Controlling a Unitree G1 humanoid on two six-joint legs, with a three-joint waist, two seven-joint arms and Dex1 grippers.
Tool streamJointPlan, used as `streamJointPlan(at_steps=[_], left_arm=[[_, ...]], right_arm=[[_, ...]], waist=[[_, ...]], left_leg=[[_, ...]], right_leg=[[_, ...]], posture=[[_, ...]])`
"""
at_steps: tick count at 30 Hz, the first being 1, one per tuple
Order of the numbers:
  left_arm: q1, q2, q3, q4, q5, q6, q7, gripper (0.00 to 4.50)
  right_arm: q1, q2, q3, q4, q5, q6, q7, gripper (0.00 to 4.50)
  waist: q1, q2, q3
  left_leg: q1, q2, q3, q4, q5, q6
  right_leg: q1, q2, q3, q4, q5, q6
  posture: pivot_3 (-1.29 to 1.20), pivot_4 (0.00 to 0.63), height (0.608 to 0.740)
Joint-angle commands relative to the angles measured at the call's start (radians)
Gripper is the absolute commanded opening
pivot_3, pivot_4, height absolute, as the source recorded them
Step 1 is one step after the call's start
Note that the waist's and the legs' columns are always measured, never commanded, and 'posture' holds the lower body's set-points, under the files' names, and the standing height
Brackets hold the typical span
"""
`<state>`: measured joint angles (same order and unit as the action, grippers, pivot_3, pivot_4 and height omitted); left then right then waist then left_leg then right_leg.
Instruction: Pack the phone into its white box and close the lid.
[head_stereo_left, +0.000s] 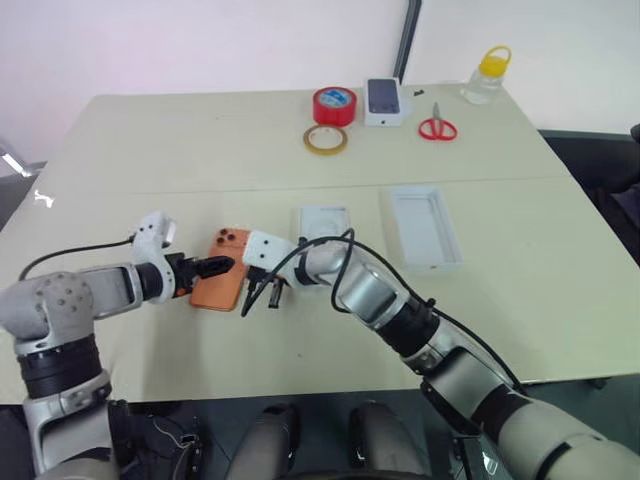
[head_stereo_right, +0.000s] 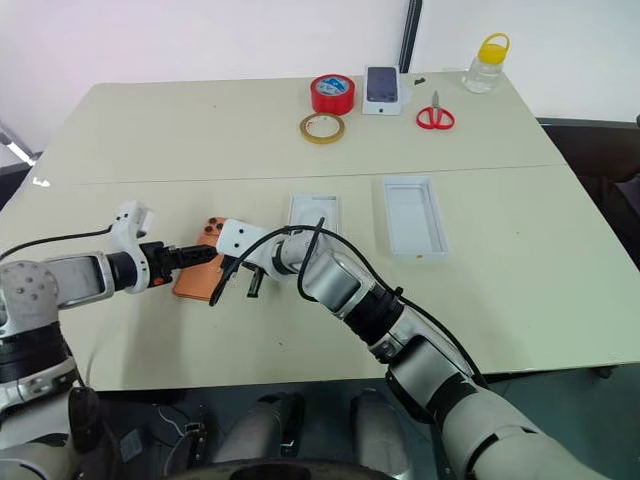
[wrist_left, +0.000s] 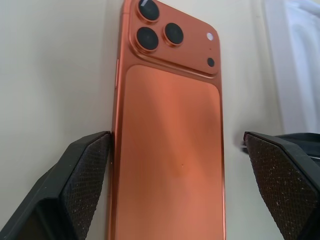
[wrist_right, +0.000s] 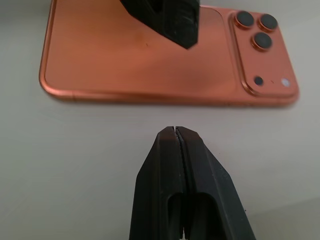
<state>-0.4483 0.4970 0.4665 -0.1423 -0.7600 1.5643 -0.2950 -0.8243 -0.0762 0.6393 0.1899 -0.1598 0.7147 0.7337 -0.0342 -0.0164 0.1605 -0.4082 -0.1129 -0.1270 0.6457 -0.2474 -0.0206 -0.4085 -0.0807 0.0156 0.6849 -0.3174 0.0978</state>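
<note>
The phone (head_stereo_left: 221, 282) lies flat, lenses up, left of the white box (head_stereo_left: 325, 222). It is straddled by the spread left gripper (wrist_left: 177, 165), unclamped; the right gripper (wrist_right: 176, 131), pressed together, waits just beside the phone. If closed off-centre, the phone could be skidded or tilted.

phones: one orange phone (head_stereo_left: 221, 271)
white box parts: two, a box (head_stereo_left: 427, 226) and a smaller tray (head_stereo_left: 324, 222)
cartons: one carton (head_stereo_left: 384, 101) printed with a dark phone
tape rolls: two, red tape (head_stereo_left: 334, 105) and tan tape (head_stereo_left: 325, 139)
scissors: one pair of scissors (head_stereo_left: 437, 125)
bottles: one bottle (head_stereo_left: 486, 76) with a yellow cap
tables: two tables (head_stereo_left: 160, 150)
grippers: two, left gripper (head_stereo_left: 216, 268) and right gripper (head_stereo_left: 258, 293)
</note>
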Motion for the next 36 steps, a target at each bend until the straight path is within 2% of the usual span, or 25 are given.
streamJointPlan(at_steps=[1, 6, 13, 16, 27, 28, 30, 32, 34, 35, 36], left_arm=[[0.023, -0.074, -0.026, -0.012, -0.059, 0.05, 0.006, 4.45], [0.035, -0.12, -0.001, -0.022, -0.114, 0.05, 0.039, 4.45], [0.049, -0.121, 0.03, -0.013, -0.191, 0.05, 0.094, 4.45], [0.041, -0.115, 0.058, 0.007, -0.209, 0.05, 0.121, 3.71], [0.02, -0.104, 0.149, 0.096, -0.314, 0.05, 0.218, 3.71], [0.021, -0.106, 0.155, 0.098, -0.326, 0.05, 0.229, 3.17], [0.02, -0.109, 0.17, 0.106, -0.351, 0.05, 0.253, 2.38], [0.018, -0.111, 0.183, 0.115, -0.376, 0.05, 0.277, 1.18], [0.019, -0.112, 0.192, 0.121, -0.402, 0.05, 0.298, 0.28], [0.021, -0.113, 0.196, 0.13, -0.421, 0.05, 0.315, 0.07], [0.023, -0.114, 0.202, 0.136, -0.438, 0.05, 0.331, 0.07]], right_arm=[[-0.015, -0.001, -0.001, -0.021, -0.009, -0.008, 0.007, 0.0], [-0.014, -0.003, -0.001, -0.01, -0.018, -0.014, 0.009, 0.0], [-0.015, -0.002, -0.006, 0.0, -0.024, -0.023, 0.009, 0.0], [-0.011, -0.003, -0.007, -0.007, -0.024, -0.02, 0.009, 0.0], [-0.004, -0.02, -0.009, -0.028, -0.03, -0.013, 0.009, 0.0], [-0.005, -0.023, -0.011, -0.033, -0.029, -0.011, 0.009, 0.0], [-0.007, -0.027, -0.016, -0.043, -0.028, -0.007, 0.01, 0.0], [-0.012, -0.038, -0.024, -0.063, -0.028, -0.003, 0.011, 0.0], [-0.017, -0.05, -0.035, -0.088, -0.023, 0.008, 0.016, 0.0], [-0.018, -0.057, -0.041, -0.105, -0.019, 0.014, 0.019, 0.0], [-0.019, -0.064, -0.047, -0.121, -0.016, 0.022, 0.022, 0.0]], waist=[[0.002, 0.0, -0.001], [0.001, 0.0, -0.001], [-0.002, 0.0, -0.001], [-0.006, 0.0, -0.001], [-0.008, 0.0, -0.001], [-0.008, 0.0, -0.001], [-0.009, 0.0, -0.001], [-0.009, 0.0, -0.001], [-0.008, 0.0, -0.001], [-0.009, 0.0, -0.001], [-0.01, 0.0, -0.001]], left_leg=[[0.0, 0.0, 0.0, 0.0, 0.0, 0.0], [0.0, 0.0, 0.0, 0.0, 0.0, 0.0], [0.0, 0.0, 0.0, 0.0, 0.0, 0.0], [0.0, 0.0, 0.0, 0.0, 0.0, 0.0], [0.0, 0.0, 0.0, 0.0, 0.0, 0.0], [0.0, 0.0, 0.0, 0.0, 0.0, 0.0], [0.0, 0.0, 0.0, 0.0, 0.0, 0.0], [0.0, 0.0, 0.0, 0.0, 0.0, 0.0], [0.0, 0.0, 0.0, 0.0, 0.0, 0.0], [0.0, 0.0, 0.0, 0.0, 0.0, 0.0], [0.0, 0.0, 0.0, 0.0, 0.0, 0.0]], right_leg=[[0.0, 0.0, 0.0, 0.0, 0.0, 0.0], [0.001, 0.0, 0.0, 0.0, 0.0, 0.0], [0.001, 0.0, 0.0, 0.0, 0.0, 0.0], [0.001, 0.0, 0.0, 0.0, 0.0, 0.0], [0.001, 0.0, 0.0, 0.0, 0.0, 0.0], [0.001, 0.0, 0.0, 0.0, 0.0, 0.0], [0.001, 0.0, 0.0, 0.0, 0.0, 0.0], [0.001, 0.0, 0.0, 0.0, 0.0, 0.0], [0.001, 0.0, 0.0, 0.0, 0.0, 0.0], [0.001, 0.0, 0.0, 0.0, 0.0, 0.0], [0.001, 0.0, 0.0, 0.0, 0.0, 0.0]], posture=[[0.0, 0.15, 0.74], [0.0, 0.15, 0.74], [0.0, 0.15, 0.74], [0.0, 0.15, 0.74], [0.0, 0.15, 0.74], [0.0, 0.15, 0.74], [0.0, 0.15, 0.74], [0.0, 0.15, 0.74], [0.0, 0.15, 0.74], [0.0, 0.15, 0.74], [0.0, 0.15, 0.74]])
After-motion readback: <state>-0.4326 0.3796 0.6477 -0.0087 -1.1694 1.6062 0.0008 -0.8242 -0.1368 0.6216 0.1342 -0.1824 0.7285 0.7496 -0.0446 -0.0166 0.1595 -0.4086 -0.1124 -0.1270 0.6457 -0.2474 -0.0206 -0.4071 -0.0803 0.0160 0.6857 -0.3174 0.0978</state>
